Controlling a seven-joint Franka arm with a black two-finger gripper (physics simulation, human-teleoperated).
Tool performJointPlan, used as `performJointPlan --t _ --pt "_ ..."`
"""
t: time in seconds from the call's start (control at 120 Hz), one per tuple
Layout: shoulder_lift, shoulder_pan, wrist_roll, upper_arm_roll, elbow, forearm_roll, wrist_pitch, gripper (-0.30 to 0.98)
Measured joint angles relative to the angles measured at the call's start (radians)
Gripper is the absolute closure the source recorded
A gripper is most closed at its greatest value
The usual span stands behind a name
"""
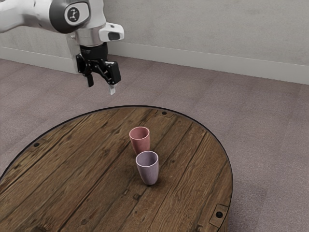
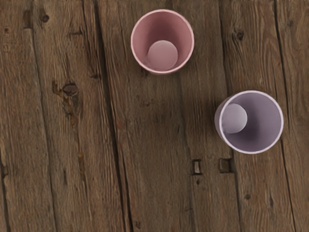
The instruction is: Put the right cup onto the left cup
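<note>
High above the table's far edge, my gripper (image 1: 101, 88) hangs with its fingers spread and nothing between them. A pink cup (image 1: 140, 141) stands upright on the wood, and a purple cup (image 1: 149, 169) stands upright nearer the exterior view's camera, overlapping the pink one's lower part there. From above, the wrist view shows a gap of bare wood between the pink cup (image 2: 162, 42) and the purple cup (image 2: 251, 122); both are open-mouthed with nothing inside.
The round wooden table (image 1: 87, 169) has a dark rim and small metal plates near its edge, one of them (image 1: 219, 215) at the exterior view's lower right. Behind it are a carpeted floor and a grey wall (image 1: 207, 29).
</note>
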Motion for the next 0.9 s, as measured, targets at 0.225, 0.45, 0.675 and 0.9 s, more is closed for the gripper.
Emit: performJointPlan --t 0.225,0.45,0.675,0.9 --pt "0.008 -0.012 -0.002 -0.021 -0.039 -0.015 0.061 0.0" --pt "0.018 0.001 -0.019 -0.056 -0.139 -0.075 0.137 0.0" --pt "0.026 -0.003 -0.059 -0.115 -0.224 -0.105 0.181 0.02" --pt "0.039 -0.024 -0.108 -0.206 -0.316 -0.109 0.285 0.08"
